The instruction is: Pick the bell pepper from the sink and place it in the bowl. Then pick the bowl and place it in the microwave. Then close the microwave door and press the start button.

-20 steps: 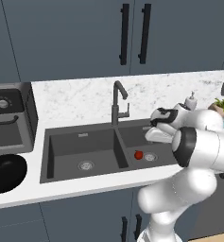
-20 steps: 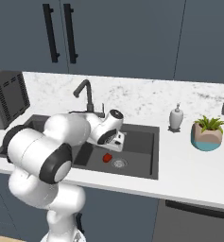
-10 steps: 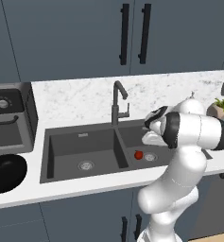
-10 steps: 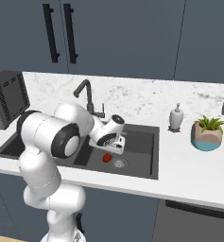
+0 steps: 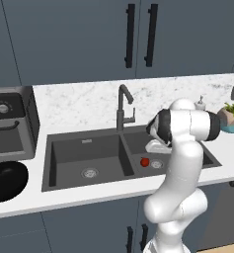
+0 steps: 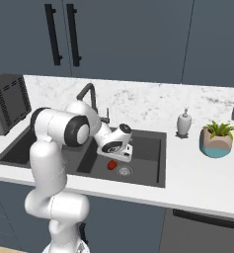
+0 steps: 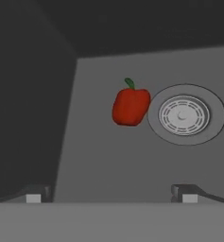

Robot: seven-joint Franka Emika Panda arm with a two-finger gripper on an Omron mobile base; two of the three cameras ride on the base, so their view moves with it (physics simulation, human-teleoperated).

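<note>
The bell pepper (image 5: 144,161) (image 6: 111,165) (image 7: 130,106) is small and red. It lies on the floor of the right basin of the dark grey sink (image 5: 84,143) (image 6: 149,148) (image 7: 99,160), just beside the round steel drain (image 7: 184,116). My gripper (image 5: 155,147) (image 6: 120,157) (image 7: 110,194) hangs open over that basin, a little above the pepper and apart from it, with nothing between its fingers. The black bowl (image 5: 7,180) sits on the counter left of the sink. The microwave and its door are in view at the left.
A dark gooseneck faucet (image 5: 122,106) (image 6: 86,94) rises behind the basin divider, close to my forearm. The small boxy microwave with a dial (image 5: 7,123) (image 6: 7,104) stands at the left. A soap dispenser (image 6: 183,123) and a potted plant (image 6: 216,140) stand on the right counter.
My arm has drawn itself more upright, and the hand has moved slightly left and down over the right basin. The gripper stays open and the pepper has not moved.
</note>
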